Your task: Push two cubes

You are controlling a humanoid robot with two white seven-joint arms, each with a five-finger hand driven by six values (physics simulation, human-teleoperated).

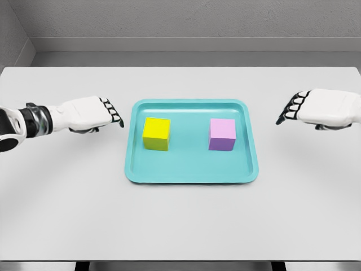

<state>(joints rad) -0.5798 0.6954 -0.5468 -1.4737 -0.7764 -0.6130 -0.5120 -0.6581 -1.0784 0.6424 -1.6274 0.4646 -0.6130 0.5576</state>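
**Two-Cube Push: Start Condition**

While both arms hover over the bench (180, 226), neither hand makes contact with any object. The bench is a plain white surface carrying one item, a teal tray (192, 175) with a low raised rim, placed at centre.

Inside the tray, the yellow cube (157, 133) sits in the left half and the pink cube (222, 134) in the right half. The cubes are well apart, both upright, each near its own side wall but not touching it.

Handling estimate: both cubes appear rigid, light and smooth-faced. They should slide readily on the tray floor. Apply force low on a flat outer side face, centred, to prevent rotation or tipping. The rim is likely to stop a cube that slides against it.

The left hand (90, 114) is positioned just outside the tray's left wall, fingers extended toward the yellow cube, holding nothing. The right hand (324, 108) is positioned further out from the right wall, fingers likewise extended and slightly drooped, holding nothing. Each hand must clear the rim before reaching its cube.
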